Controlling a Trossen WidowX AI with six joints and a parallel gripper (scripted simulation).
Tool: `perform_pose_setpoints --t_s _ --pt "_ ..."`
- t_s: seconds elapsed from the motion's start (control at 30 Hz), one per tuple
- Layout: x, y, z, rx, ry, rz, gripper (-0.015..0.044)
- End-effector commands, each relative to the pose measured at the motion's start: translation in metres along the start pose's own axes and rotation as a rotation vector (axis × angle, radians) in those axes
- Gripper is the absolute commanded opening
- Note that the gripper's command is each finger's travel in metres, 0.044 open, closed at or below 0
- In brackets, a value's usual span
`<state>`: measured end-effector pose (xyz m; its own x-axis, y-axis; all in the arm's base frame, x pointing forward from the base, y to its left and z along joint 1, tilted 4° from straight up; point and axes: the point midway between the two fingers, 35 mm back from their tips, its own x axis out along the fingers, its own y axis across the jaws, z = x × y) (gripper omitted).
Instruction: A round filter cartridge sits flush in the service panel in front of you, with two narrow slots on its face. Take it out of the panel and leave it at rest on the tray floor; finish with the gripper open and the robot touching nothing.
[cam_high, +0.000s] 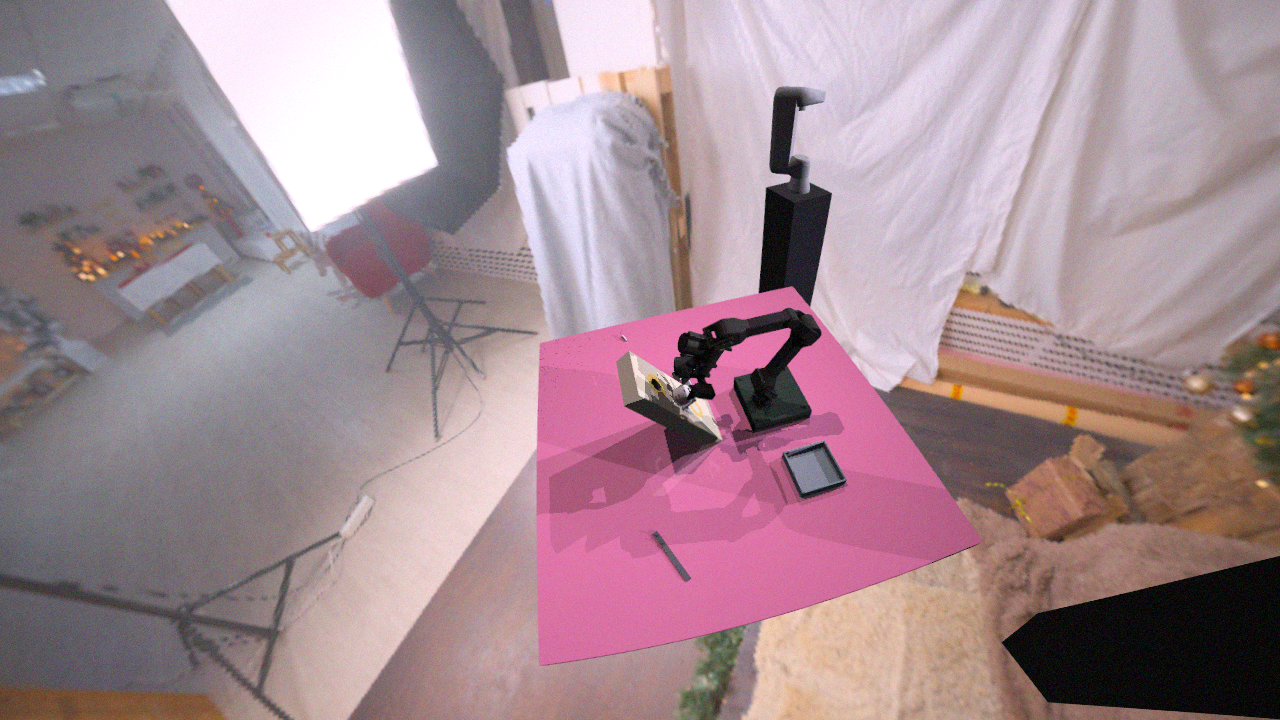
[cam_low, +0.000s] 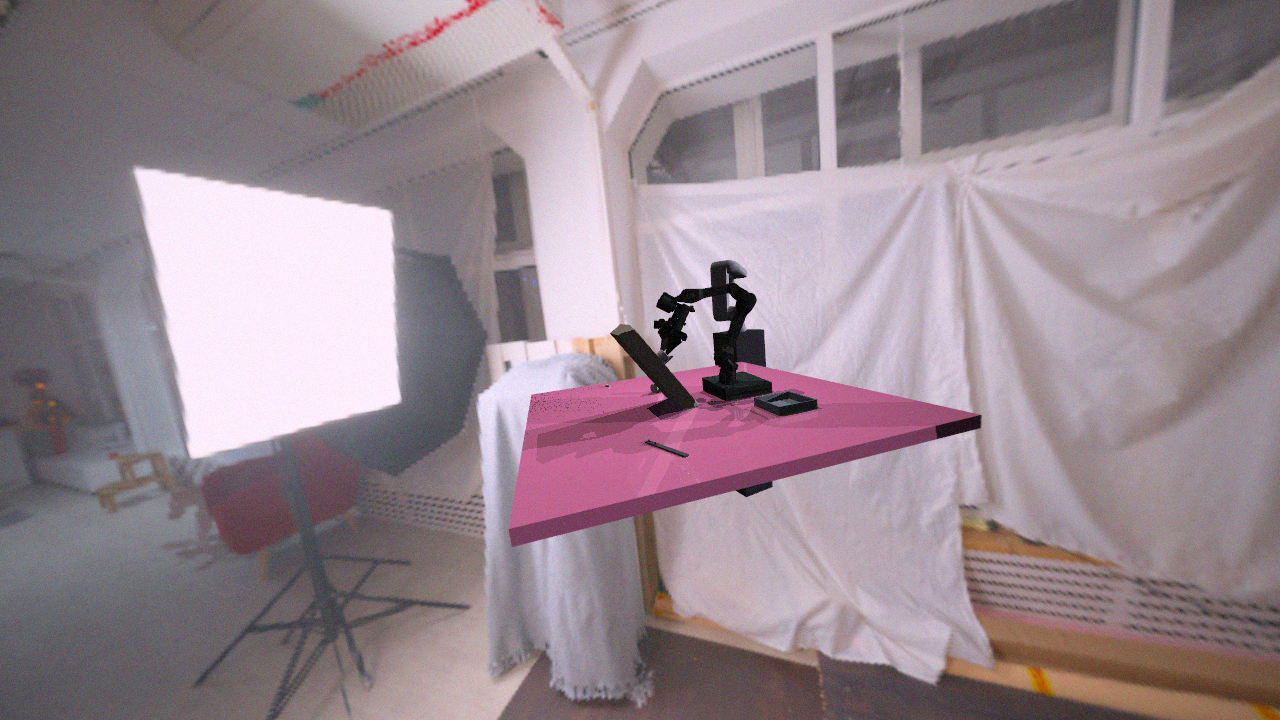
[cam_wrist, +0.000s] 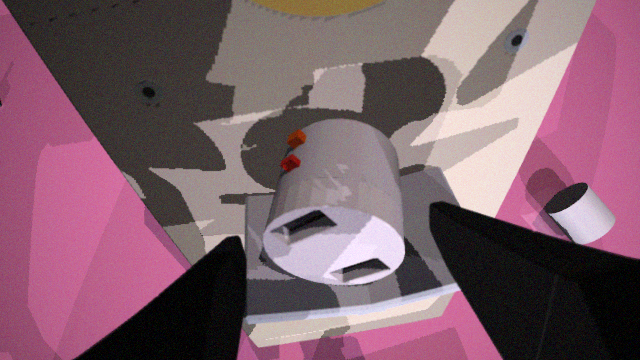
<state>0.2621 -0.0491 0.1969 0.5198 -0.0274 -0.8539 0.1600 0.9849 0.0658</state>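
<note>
The filter cartridge (cam_wrist: 350, 170) (cam_high: 682, 392), a pale cylinder with two slots on its end face and two small red-orange marks on its side, is out of its socket. It lies on a grey lipped ledge (cam_wrist: 430, 190) low on the slanted service panel (cam_wrist: 280, 50) (cam_high: 637, 380) (cam_low: 657, 367), slotted end toward the wrist camera. My gripper (cam_wrist: 337, 231) is open, one black finger on either side of the cartridge in the wrist view. I cannot tell whether either finger touches it. The grey tray (cam_high: 812, 470) (cam_low: 778, 409) stands on the table with nothing in it.
A yellow ring (cam_wrist: 320, 7) shows higher on the panel. A small white cylinder with a dark end (cam_wrist: 590, 215) lies beside the panel at the right of the wrist view. A dark flat bar (cam_high: 671, 555) (cam_low: 666, 447) lies on the pink table (cam_high: 608, 608).
</note>
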Motion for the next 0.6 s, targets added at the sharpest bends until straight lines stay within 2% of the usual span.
perform_pose_setpoints --t_s 0.0,0.17,0.57 --pt "0.0078 -0.0003 -0.0019 0.006 0.006 -0.003 0.0305" --pt "0.0117 -0.0002 -0.0022 0.006 0.006 -0.003 0.0305" --pt "0.0084 0.0002 -0.0011 0.0 0.002 0.0 0.0225"
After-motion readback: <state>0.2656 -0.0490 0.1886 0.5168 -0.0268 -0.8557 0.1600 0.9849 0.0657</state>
